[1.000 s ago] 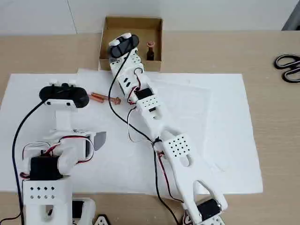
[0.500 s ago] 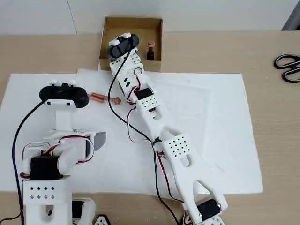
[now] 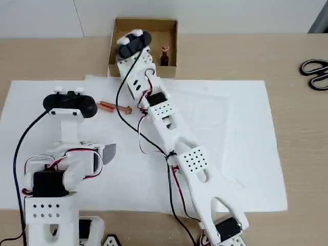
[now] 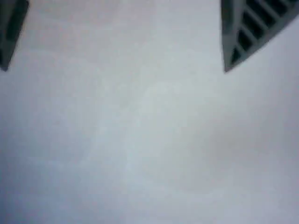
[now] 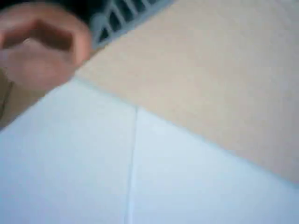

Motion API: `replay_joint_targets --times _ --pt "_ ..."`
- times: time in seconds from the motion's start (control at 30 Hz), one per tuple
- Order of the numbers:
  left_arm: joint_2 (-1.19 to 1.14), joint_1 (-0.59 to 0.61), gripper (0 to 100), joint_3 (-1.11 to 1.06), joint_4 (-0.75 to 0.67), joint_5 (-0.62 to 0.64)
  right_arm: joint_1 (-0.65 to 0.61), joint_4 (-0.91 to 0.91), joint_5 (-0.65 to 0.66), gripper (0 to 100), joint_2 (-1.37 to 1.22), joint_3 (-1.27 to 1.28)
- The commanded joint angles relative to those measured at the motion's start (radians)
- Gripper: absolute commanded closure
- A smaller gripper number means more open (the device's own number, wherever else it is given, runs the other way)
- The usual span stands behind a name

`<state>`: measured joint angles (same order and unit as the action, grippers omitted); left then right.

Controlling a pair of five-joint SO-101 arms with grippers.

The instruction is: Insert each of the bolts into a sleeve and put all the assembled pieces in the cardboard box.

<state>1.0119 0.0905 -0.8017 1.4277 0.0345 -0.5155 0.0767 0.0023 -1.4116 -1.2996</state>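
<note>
The cardboard box (image 3: pixel 170 26) stands at the table's far edge, with one copper assembled piece (image 3: pixel 164 55) upright inside it. My right arm's wrist (image 3: pixel 134 43) hangs over the box's left part. In the right wrist view my right gripper (image 5: pixel 56 42) is shut on a blurred copper piece (image 5: pixel 39 49), beside a ribbed finger (image 5: pixel 126 16). A copper bolt and sleeve (image 3: pixel 114 107) lie on the white sheet (image 3: pixel 220 133) between the arms. My left gripper (image 4: pixel 121 32) is open over bare sheet, its dark fingers (image 4: pixel 252 28) wide apart.
Black scissors (image 3: pixel 315 72) lie on the wooden table at the far right. The right arm (image 3: pixel 189 159) stretches diagonally across the sheet from the near edge to the box. The left arm (image 3: pixel 69 105) stands at the sheet's left side.
My right arm's wrist has shifted a little farther over the box. The left arm and the bolt on the sheet have stayed put.
</note>
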Motion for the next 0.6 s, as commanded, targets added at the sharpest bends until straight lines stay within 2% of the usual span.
replay_joint_targets --times 0.0,0.57 --pt "0.012 0.002 72 0.002 0.000 -0.003 -0.002 0.039 0.009 88.3 0.027 -0.123" --pt "0.012 0.002 72 0.002 0.000 -0.003 -0.030 0.039 0.006 87.6 -0.042 -0.115"
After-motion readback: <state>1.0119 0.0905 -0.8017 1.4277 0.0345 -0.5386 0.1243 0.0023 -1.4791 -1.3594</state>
